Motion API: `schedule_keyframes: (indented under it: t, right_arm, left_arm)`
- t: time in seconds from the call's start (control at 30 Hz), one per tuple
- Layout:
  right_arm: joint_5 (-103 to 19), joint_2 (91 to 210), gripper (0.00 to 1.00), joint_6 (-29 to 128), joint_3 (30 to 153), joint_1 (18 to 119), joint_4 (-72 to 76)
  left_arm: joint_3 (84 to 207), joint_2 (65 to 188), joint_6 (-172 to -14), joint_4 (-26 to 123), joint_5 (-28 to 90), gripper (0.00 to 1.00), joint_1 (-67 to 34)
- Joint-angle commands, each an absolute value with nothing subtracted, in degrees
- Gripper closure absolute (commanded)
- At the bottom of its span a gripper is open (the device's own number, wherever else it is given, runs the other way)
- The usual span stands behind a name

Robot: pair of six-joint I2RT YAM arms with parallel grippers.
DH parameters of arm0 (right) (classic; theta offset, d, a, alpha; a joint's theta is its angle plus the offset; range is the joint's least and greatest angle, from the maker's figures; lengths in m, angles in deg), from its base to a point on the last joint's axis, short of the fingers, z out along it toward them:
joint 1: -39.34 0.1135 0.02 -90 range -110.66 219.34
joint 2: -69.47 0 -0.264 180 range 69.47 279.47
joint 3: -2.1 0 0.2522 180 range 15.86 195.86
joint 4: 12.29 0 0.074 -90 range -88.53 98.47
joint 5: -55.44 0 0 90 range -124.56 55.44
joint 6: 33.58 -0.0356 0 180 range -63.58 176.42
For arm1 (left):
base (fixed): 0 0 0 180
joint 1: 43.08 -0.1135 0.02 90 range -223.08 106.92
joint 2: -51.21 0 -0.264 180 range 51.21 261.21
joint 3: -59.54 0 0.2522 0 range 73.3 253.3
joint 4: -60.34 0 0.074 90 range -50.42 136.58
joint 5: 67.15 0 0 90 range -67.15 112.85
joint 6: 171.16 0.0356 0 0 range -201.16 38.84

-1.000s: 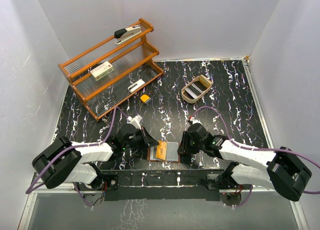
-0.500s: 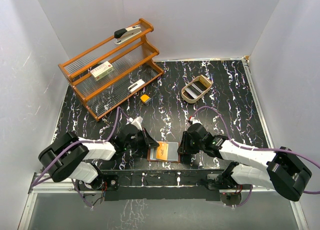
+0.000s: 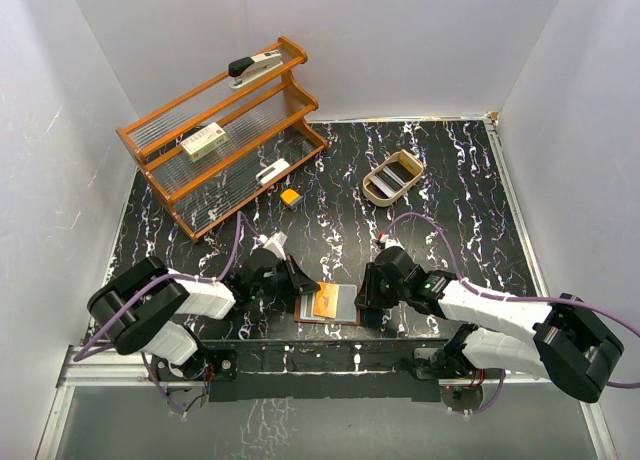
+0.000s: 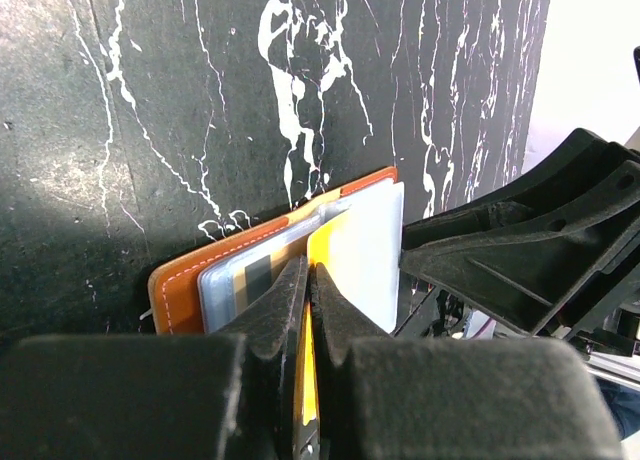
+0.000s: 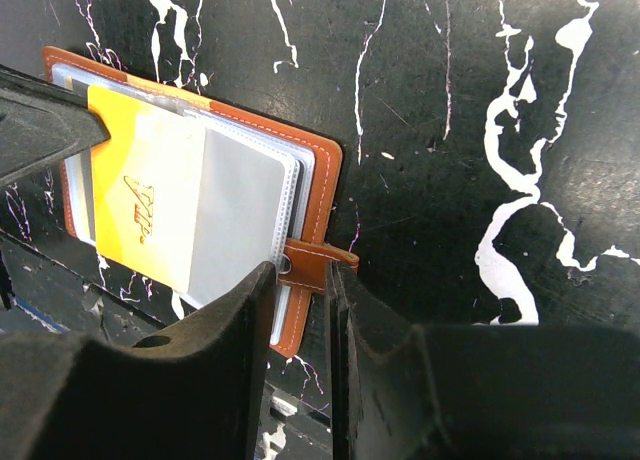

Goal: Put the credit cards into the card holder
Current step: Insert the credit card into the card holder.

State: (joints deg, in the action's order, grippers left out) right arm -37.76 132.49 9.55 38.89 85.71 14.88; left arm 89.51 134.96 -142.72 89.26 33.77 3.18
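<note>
One yellow-and-grey plastic credit card [image 4: 355, 245] is clamped edgewise between the closed fingers of the left gripper [image 4: 308, 280]. Just ahead of those fingertips it is laid over the clear inner pockets of the open reddish-brown leather card holder [image 4: 175, 285], which lies flat on the black marbled tabletop [image 4: 150, 100]. The card holder's short closing tab [image 5: 312, 260] is pinched in the right gripper [image 5: 303, 280], at its fingertips.

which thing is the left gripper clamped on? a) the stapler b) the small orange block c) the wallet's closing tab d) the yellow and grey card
d: the left wrist view shows the left gripper shut on the edge of the yellow and grey card, over the open card holder.
</note>
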Motion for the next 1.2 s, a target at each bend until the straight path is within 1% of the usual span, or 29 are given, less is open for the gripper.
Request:
schedule_keyframes:
  t: [0.0, 0.3, 0.33, 0.37, 0.47, 0.5, 0.53, 0.67, 0.77, 1.0, 1.17]
  right_arm:
    - [-37.9, 132.7, 0.75, 9.2, 37.0, 86.0, 15.8]
    - [-37.6, 132.0, 0.76, 7.9, 37.0, 86.0, 15.1]
    - [-37.6, 132.1, 0.76, 7.9, 37.4, 86.0, 15.4]
    - [-37.6, 132.1, 0.76, 8.0, 37.6, 86.0, 15.7]
    - [-37.6, 131.8, 0.72, 8.4, 38.7, 86.0, 17.3]
    - [-37.5, 131.5, 0.7, 8.6, 39.3, 86.0, 18.1]
    - [-37.5, 131.2, 0.69, 8.7, 39.9, 86.1, 19.0]
    - [-37.5, 129.8, 0.64, 8.6, 41.5, 86.0, 21.4]
    - [-37.1, 129.1, 0.63, 8.6, 42.0, 86.0, 22.4]
    - [-36.5, 129.8, 0.63, 8.7, 41.1, 86.0, 22.2]
    - [-36.9, 130.4, 0.63, 8.6, 39.7, 86.0, 20.6]
  left_arm:
    - [90.4, 136.9, -142.4, 93.7, 32.5, 1.0, 3.8]
    - [90.3, 138.1, -145.6, 95.8, 31.1, 0.99, 6.5]
    - [90.2, 137.4, -146.0, 95.3, 30.9, 0.95, 6.6]
    - [90.5, 136.5, -146.3, 93.4, 30.6, 0.87, 6.5]
    - [92.4, 132.6, -145.6, 85.2, 29.2, 0.57, 6.5]
    - [93.2, 131.1, -145.5, 81.7, 28.3, 0.52, 6.5]
    - [94.1, 130.0, -145.1, 78.4, 27.0, 0.49, 6.5]
    - [95.4, 124.9, -143.3, 72.1, 25.7, 0.45, 6.6]
    - [95.6, 123.2, -143.6, 70.5, 26.2, 0.46, 6.5]
    - [95.1, 125.0, -144.8, 71.3, 29.5, 0.46, 6.5]
    - [94.8, 128.1, -145.6, 76.1, 32.7, 0.47, 6.6]
